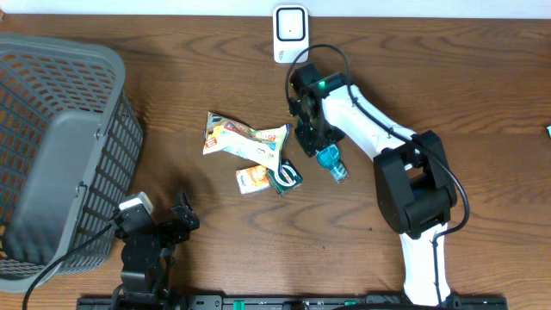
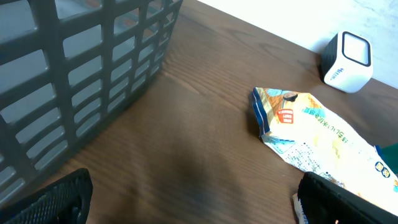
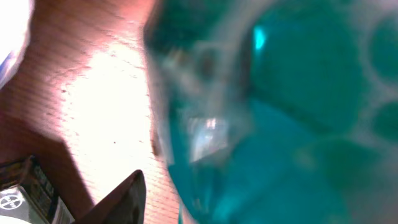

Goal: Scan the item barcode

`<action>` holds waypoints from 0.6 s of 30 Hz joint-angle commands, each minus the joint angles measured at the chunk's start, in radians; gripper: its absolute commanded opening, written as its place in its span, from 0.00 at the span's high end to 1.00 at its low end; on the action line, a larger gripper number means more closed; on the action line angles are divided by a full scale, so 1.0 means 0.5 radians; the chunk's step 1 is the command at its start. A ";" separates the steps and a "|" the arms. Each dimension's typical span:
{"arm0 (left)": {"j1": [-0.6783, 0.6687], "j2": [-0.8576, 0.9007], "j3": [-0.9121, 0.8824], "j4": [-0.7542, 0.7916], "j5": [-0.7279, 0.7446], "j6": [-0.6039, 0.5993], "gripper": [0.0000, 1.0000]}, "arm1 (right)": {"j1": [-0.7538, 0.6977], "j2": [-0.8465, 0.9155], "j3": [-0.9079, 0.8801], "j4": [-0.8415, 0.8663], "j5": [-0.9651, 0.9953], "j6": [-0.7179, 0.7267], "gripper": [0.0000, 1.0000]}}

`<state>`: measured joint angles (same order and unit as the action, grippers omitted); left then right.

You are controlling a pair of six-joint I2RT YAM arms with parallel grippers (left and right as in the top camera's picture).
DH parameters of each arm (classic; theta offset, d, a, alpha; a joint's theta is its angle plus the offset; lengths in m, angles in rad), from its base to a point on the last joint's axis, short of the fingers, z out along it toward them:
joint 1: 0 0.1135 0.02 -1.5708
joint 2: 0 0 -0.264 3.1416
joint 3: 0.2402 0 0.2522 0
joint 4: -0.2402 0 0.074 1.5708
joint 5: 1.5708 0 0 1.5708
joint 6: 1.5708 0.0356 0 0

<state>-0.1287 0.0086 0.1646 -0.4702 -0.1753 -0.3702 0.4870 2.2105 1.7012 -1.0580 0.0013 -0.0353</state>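
Note:
The item at my right gripper (image 1: 316, 142) is a small teal transparent bottle (image 1: 332, 164) lying on the table, right of the pile of packets. In the right wrist view the bottle (image 3: 280, 124) fills the frame, blurred. One dark finger (image 3: 121, 199) stands off its left side with table showing between them; the other finger is hidden, and the jaws look open around the bottle. The white barcode scanner (image 1: 291, 34) stands at the table's back edge. My left gripper (image 1: 164, 226) rests at the front left, wide open and empty (image 2: 193, 202).
A grey mesh basket (image 1: 52, 146) fills the left side. A crumpled snack bag (image 1: 245, 138), a small orange box (image 1: 252, 179) and a dark carton (image 1: 286, 176) lie in the middle. The left wrist view shows the snack bag (image 2: 311, 134) and scanner (image 2: 348, 61).

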 commanded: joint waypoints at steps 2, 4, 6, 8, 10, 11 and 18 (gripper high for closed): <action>0.003 -0.009 -0.011 -0.003 -0.018 -0.018 0.02 | 0.017 0.008 0.108 -0.026 0.044 0.063 0.45; 0.002 -0.009 -0.011 -0.003 -0.018 -0.018 0.02 | 0.017 0.008 0.160 -0.050 0.037 0.063 0.46; 0.002 -0.009 -0.011 -0.003 -0.018 -0.019 0.02 | 0.017 0.008 0.195 -0.066 0.029 0.063 0.45; 0.002 -0.009 -0.011 -0.003 -0.018 -0.019 0.02 | 0.017 0.008 0.211 -0.070 0.030 0.063 0.44; 0.002 -0.009 -0.011 -0.003 -0.018 -0.019 0.02 | 0.017 0.008 0.211 -0.071 0.030 0.063 0.44; 0.002 -0.009 -0.011 -0.003 -0.018 -0.018 0.02 | 0.017 0.008 0.211 -0.074 0.028 0.063 0.44; 0.002 -0.009 -0.011 -0.003 -0.018 -0.018 0.02 | 0.017 0.008 0.200 -0.060 -0.039 0.062 0.58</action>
<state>-0.1287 0.0086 0.1650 -0.4702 -0.1753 -0.3702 0.4942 2.2116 1.7889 -1.0908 0.0006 -0.0154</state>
